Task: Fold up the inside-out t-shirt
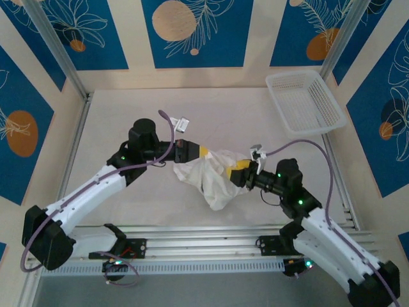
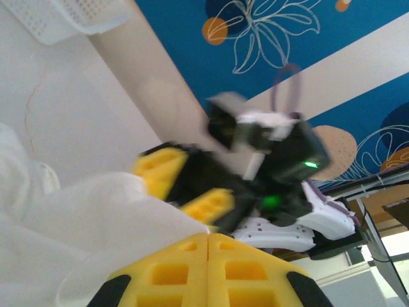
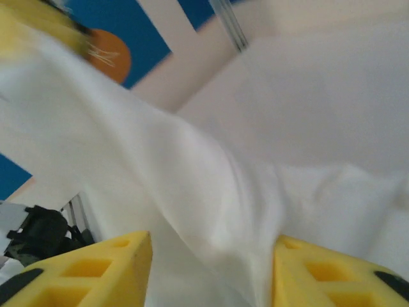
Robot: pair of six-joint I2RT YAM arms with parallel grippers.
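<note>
Left wrist: left hand [image 2: 208, 239] tight on t-shirt [image 2: 77, 217]; right wrist: fingers [image 3: 96, 268] apart.

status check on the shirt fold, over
left tool shut on t-shirt edge; right tool open, cloth between its fingers; t-shirt bunched between the tools, not folded; basket far right, apart

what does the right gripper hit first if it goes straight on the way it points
The shirt: cloth lies between the open fingers of the right gripper and straight ahead. Beyond it, seen from above, the left gripper sits roughly in line; depth is unclear.
</note>
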